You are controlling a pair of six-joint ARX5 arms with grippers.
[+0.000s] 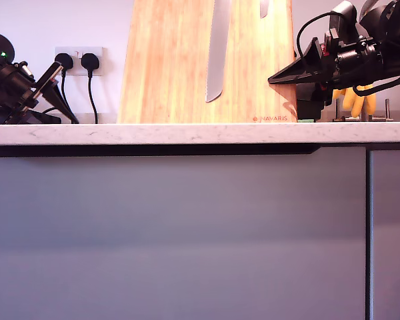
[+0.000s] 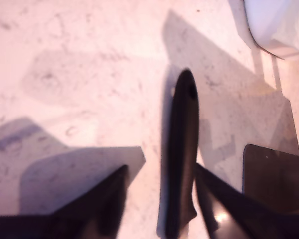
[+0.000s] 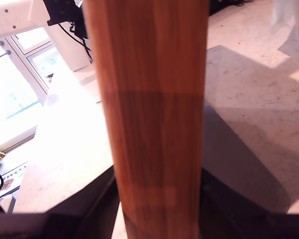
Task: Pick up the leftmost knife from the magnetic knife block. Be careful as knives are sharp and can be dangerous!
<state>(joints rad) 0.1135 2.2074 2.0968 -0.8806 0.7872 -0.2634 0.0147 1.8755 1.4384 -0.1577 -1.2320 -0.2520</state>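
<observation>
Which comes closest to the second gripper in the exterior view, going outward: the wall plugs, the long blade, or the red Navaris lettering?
1. NAVARIS lettering: just below my second gripper, low on the knife block.
2. Long blade: mid-block, toward the exterior view's left.
3. Wall plugs: far at the exterior view's left.

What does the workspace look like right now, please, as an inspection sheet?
Surface: pale marbled counter.
Job's things: bamboo knife block upright, carrying a long blade and a short blade tip; black handle lying on the counter.
Clutter: yellow items, unclear.
Grippers: my first gripper open around the handle; my second gripper straddles the block's edge, grip unclear.
Cables: two plugs in wall socket.
Surroundings: grey cabinet fronts.
</observation>
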